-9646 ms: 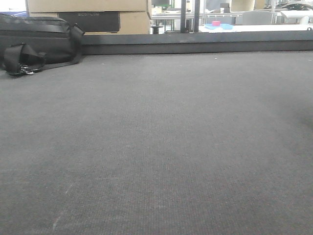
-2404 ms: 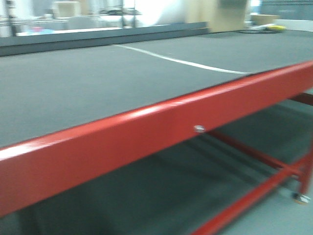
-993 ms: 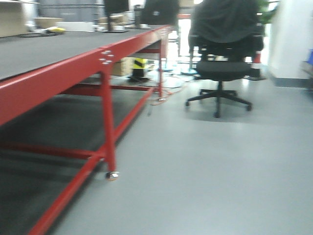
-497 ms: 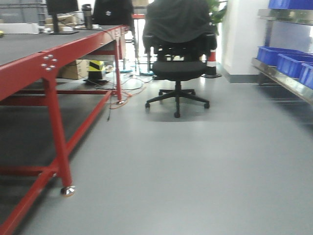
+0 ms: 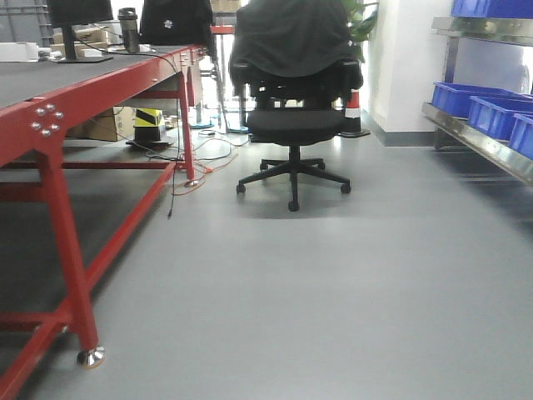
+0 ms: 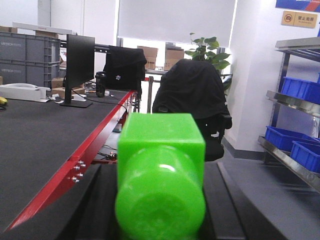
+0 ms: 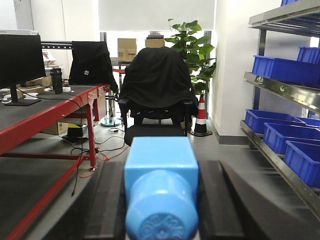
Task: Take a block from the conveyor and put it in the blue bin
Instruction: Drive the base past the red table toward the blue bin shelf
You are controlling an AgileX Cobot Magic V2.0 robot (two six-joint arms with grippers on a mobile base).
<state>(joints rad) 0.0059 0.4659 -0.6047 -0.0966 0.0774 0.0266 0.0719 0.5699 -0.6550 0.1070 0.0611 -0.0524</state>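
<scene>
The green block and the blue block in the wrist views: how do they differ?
The green block is bright green; the blue block is light blue. The green block sits in the left gripper, the blue block in the right gripper. Both have a square body with a round end facing the camera.

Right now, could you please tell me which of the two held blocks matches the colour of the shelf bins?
The blue block in the right hand matches the blue bins; the left hand holds a green block instead.
</scene>
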